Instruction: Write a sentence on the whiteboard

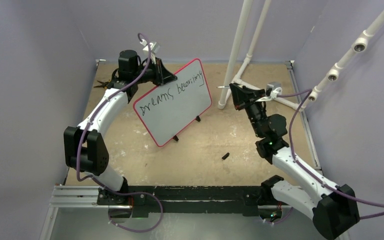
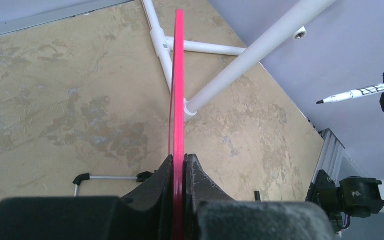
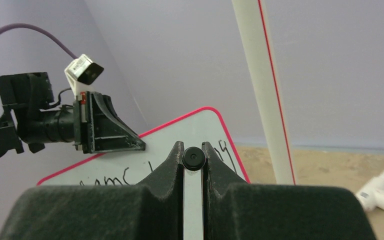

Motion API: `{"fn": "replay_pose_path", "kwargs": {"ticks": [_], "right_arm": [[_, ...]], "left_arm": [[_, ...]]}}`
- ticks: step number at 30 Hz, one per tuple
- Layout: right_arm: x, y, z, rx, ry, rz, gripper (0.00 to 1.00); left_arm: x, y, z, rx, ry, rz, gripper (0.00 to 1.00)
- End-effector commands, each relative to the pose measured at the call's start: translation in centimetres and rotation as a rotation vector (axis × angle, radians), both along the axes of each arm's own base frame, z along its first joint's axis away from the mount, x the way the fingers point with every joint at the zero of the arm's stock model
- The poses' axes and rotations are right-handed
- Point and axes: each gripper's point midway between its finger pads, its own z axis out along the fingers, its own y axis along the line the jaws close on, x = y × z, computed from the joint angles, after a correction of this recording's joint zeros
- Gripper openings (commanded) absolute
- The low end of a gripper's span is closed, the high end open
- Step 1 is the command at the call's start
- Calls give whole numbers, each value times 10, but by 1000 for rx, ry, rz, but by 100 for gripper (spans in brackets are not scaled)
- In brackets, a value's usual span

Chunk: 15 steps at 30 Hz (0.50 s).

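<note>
The mottled tan tabletop (image 1: 200, 160) lies open across the middle and near side, broken only by a small black piece (image 1: 225, 156), while the tilted red-rimmed whiteboard (image 1: 175, 107) and white plastic pipe frame (image 1: 238, 55) crowd the far side.

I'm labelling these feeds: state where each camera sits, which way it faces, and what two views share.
Top external: high behind the arm bases, looking down on the table; left arm, right arm and whiteboard show.
Left wrist: on the left arm, looking along the whiteboard's pink rim toward white pipes; its jaws show, shut on the rim.
Right wrist: on the right arm, facing the whiteboard's written face; its jaws show, shut on a marker.
Shared: both wrist views show the marker.
</note>
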Motion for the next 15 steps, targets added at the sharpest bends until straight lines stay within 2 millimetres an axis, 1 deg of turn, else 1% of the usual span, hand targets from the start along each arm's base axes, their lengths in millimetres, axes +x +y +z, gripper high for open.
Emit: {"fn": "replay_pose_path", "kwargs": {"ticks": [1, 2, 6, 8, 9, 11, 13, 15], "right_arm": [[-1, -13, -24, -83, 121, -64, 0], [-4, -14, -24, -87, 127, -62, 0], [-16, -15, -29, -95, 157, -38, 0], [-23, -16, -29, -101, 145, -22, 0], [-27, -17, -27, -97, 135, -21, 0], [-33, -21, -27, -88, 120, -23, 0], [-40, -21, -26, -85, 100, -9, 0], [-46, -16, -29, -93, 93, 32, 0]], "left_arm": [[0, -6, -5, -12, 17, 21, 5], [1, -5, -3, -7, 14, 27, 11], [7, 4, 5, 40, 0, 83, 44], [9, 12, 13, 59, -16, 122, 57], [9, 19, 22, 63, -36, 150, 66], [9, 33, 34, 73, -60, 208, 76], [8, 49, 47, 93, -84, 276, 80], [4, 66, 56, 122, -105, 344, 82]]}}
